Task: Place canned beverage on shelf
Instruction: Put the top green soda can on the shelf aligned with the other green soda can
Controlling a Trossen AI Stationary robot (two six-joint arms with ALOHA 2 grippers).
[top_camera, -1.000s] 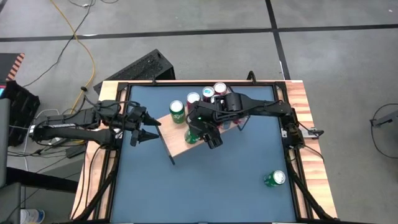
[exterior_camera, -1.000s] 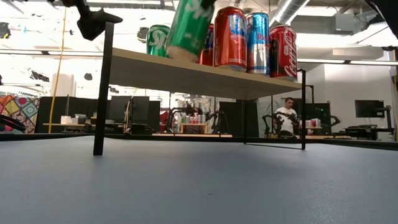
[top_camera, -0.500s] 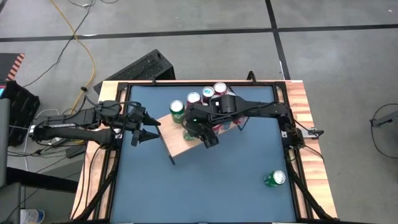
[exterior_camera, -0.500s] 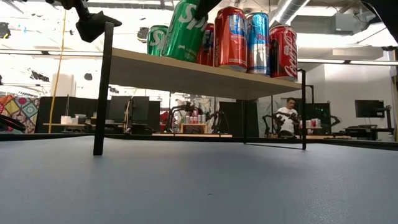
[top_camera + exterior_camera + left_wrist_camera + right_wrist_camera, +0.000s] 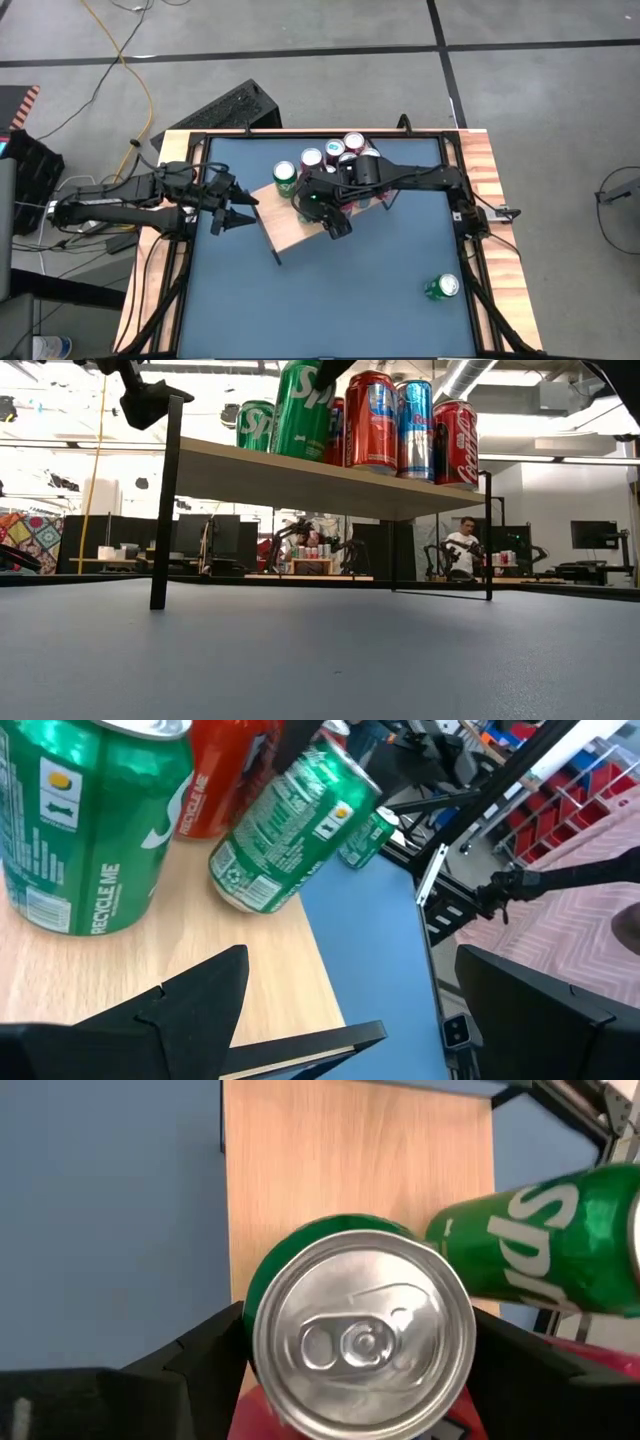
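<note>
Between the spread fingers of the right gripper (image 5: pixel 350 1370), the green can (image 5: pixel 362 1338) is standing almost upright on the shelf (image 5: pixel 350 1180), directly below the wrist, while the left gripper (image 5: pixel 232 205), also open, is waiting beside the shelf's edge.

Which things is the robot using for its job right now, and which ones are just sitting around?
For the job:
- green can under the right hand
- wooden shelf

Just sitting around:
- the other cans on the shelf
- green can standing on the blue table
- left hand, open, waiting beside the shelf

green can top (image 5: pixel 363 1335), wooden shelf (image 5: pixel 340 1170), second green can (image 5: pixel 545 1245)
</note>
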